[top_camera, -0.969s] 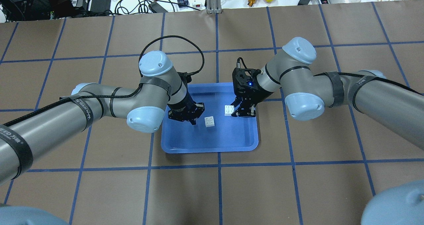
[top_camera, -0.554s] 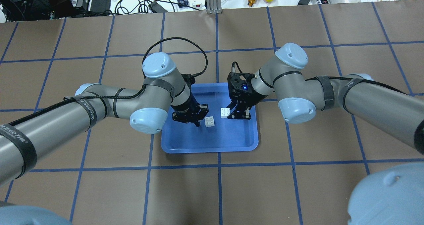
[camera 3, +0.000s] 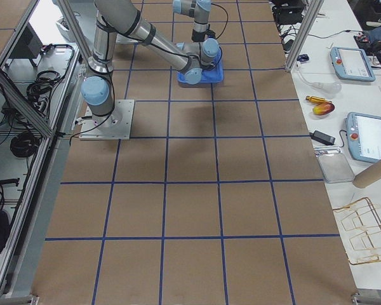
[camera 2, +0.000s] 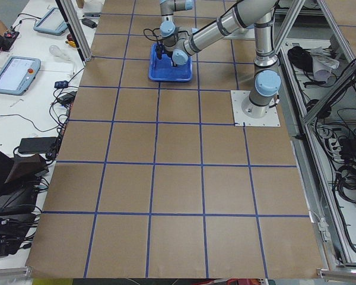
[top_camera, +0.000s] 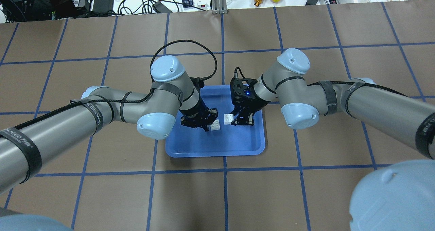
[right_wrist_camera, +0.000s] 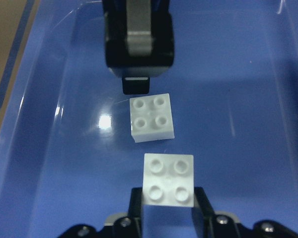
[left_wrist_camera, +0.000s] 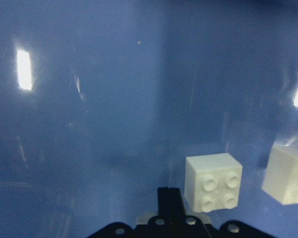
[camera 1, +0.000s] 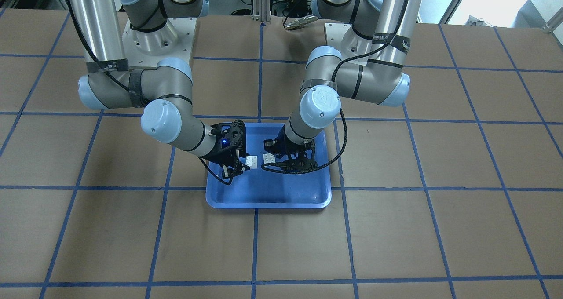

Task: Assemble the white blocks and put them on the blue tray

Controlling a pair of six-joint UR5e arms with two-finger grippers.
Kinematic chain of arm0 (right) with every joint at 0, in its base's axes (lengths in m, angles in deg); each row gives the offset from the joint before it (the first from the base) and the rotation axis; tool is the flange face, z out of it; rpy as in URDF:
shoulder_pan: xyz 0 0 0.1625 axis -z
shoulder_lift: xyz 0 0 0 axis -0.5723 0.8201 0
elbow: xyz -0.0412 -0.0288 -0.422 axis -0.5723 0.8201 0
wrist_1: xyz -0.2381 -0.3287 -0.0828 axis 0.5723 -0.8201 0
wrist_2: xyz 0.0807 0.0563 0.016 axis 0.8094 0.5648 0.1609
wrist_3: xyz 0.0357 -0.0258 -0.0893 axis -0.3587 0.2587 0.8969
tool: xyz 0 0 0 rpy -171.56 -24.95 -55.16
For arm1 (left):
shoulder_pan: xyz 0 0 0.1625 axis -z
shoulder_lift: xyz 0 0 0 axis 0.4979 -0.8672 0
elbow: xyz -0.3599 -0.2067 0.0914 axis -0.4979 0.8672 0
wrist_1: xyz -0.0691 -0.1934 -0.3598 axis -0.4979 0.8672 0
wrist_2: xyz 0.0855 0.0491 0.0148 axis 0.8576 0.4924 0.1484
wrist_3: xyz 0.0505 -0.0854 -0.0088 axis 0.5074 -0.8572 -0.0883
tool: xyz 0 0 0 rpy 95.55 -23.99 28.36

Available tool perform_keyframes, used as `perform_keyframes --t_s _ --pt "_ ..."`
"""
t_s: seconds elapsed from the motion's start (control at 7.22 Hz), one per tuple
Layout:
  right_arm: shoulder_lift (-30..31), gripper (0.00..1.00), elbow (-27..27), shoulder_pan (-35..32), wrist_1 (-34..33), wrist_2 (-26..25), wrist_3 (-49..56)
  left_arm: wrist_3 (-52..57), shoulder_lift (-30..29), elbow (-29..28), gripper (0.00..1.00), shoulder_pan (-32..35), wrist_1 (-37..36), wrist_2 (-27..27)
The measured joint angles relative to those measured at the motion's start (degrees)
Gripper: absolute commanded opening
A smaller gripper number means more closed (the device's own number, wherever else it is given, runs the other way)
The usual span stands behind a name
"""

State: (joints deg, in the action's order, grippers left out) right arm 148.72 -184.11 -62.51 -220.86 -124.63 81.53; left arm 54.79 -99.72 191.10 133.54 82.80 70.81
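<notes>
Two white blocks lie close together over the blue tray (top_camera: 221, 142). My right gripper (top_camera: 235, 119) is shut on one white block (top_camera: 228, 118); in the right wrist view this block (right_wrist_camera: 169, 179) sits between the fingertips (right_wrist_camera: 137, 206). The other white block (top_camera: 214, 124) rests on the tray floor, studs up, a small gap from the held one. My left gripper (top_camera: 205, 125) is shut and empty, its tip right beside that block. In the left wrist view the tip (left_wrist_camera: 169, 198) is just left of the block (left_wrist_camera: 212, 181).
The tray (camera 1: 268, 204) sits on a brown table with blue tape lines. Its raised rim surrounds both grippers. Cables, tools and tablets lie on the white benches beyond the table's far edge (top_camera: 217, 6).
Both grippers moved inward toward each other. The right gripper carried its white block left, closer to the other block. The left gripper closed in on the resting block, which stayed put.
</notes>
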Motion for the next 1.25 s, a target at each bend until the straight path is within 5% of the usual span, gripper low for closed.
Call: perform_keyframes --t_s 1.25 --pt "-0.8 0.0 -0.2 -1.9 -0.8 -0.3 -3.2 -0.1 -0.7 -0.2 0.07 0.0 -2.0 0.1"
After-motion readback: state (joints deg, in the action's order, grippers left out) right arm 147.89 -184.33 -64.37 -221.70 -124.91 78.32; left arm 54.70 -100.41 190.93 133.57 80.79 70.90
